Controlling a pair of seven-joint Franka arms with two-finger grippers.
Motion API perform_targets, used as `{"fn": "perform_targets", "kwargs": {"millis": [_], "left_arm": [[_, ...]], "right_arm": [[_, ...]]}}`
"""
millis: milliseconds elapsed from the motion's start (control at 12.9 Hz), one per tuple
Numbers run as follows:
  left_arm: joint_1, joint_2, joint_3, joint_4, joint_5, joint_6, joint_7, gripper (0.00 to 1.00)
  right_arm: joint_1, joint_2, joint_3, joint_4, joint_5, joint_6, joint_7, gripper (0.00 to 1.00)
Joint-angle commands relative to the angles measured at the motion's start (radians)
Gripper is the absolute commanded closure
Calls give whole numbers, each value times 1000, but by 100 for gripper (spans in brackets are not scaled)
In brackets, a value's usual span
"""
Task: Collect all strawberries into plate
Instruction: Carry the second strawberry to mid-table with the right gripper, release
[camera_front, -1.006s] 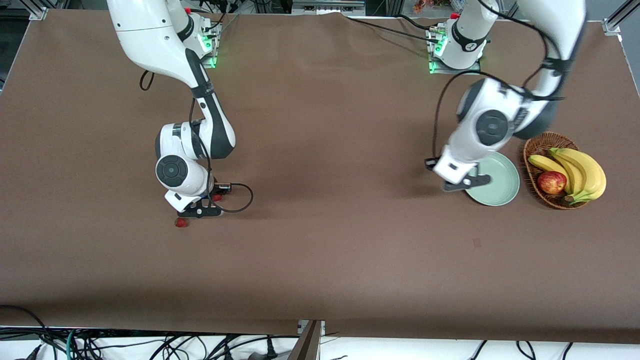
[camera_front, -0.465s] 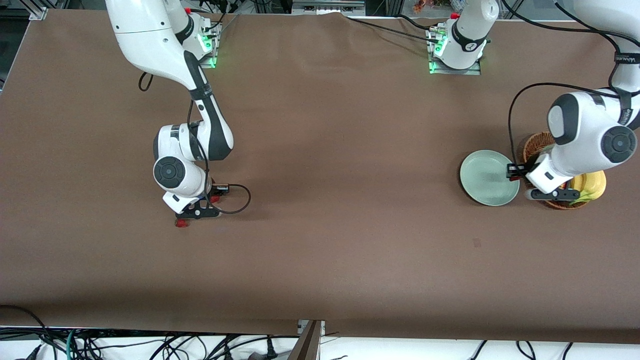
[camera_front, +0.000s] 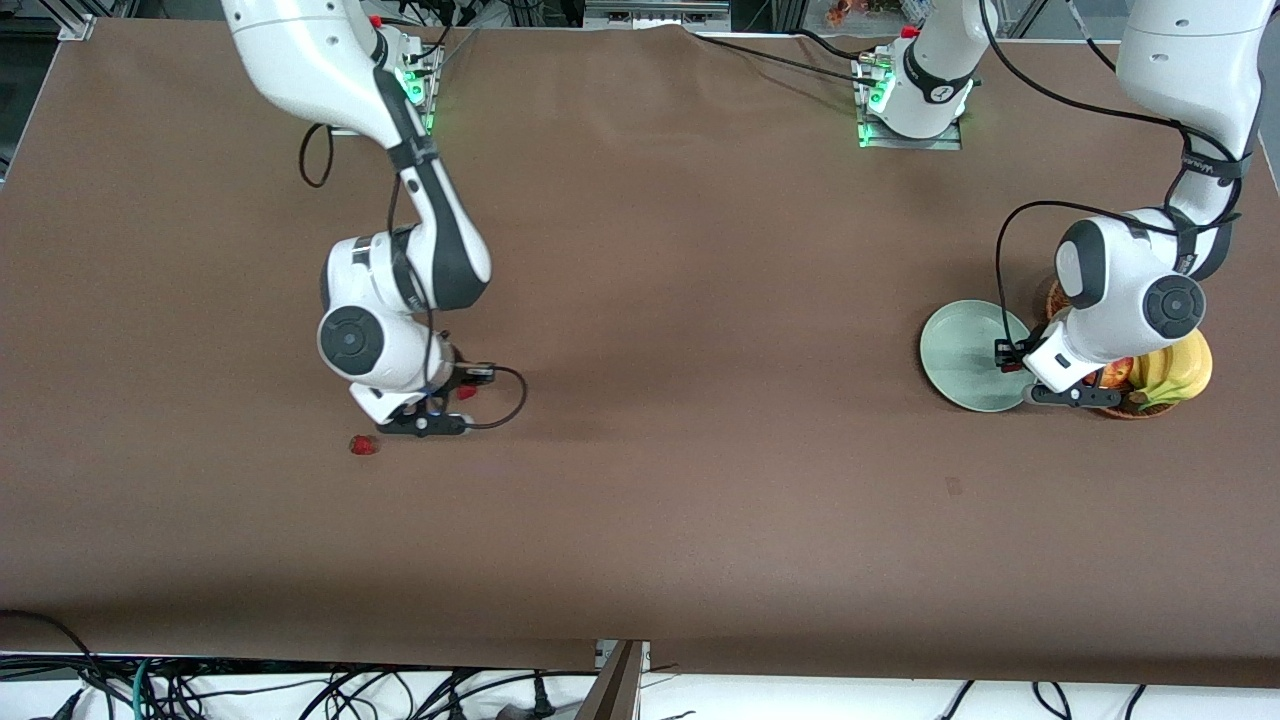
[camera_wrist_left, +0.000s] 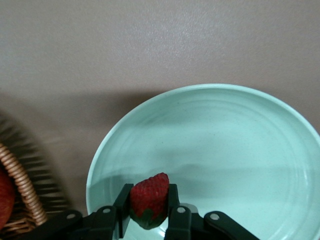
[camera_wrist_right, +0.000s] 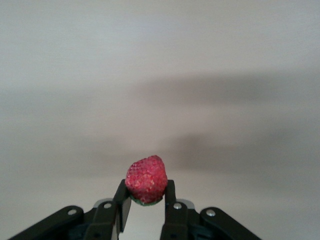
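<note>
Evenly and brightly lit from overhead. Soft shadows under both arms on the table (camera_front: 640, 400). Mild sheen on the plate (camera_wrist_left: 240, 150). Right wrist background blurred and washed out. Green glow at 12 o'clock.

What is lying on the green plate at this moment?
Nothing lies on the plate where it shows. The left gripper, shut on a strawberry, is over the plate's edge nearest the basket. In the front view, that arm covers this edge.

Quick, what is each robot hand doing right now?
Left end effector: shut on a strawberry, over the plate.
Right end effector: shut on another strawberry, over the table.
</note>
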Motion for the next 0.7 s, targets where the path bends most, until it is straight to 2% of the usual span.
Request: {"fn": "perform_targets", "kwargs": {"millis": [0,77,155,310,465,619], "left_arm": [[-5,-15,5,0,-28,1,36,68],[-5,-15,5,4,-28,0,54,28],[-5,-15,5,12,-28,-8,82,0],[-5,-28,8,14,-28,-16,87,0],[-5,-77,13,15,-28,-46,85,0],[-7,-143,13,17,-31,-88,84,0]], "right_arm": [[102,38,9,73,104,1,196,81],[139,63,25,103,179,41,256,80],[168,89,36,119,234,109,322,80],[219,149,115,160,296,314,463,78],[247,230,224,240,296,528,656,73],[312,284,238,278,295,665,772,68]]}}
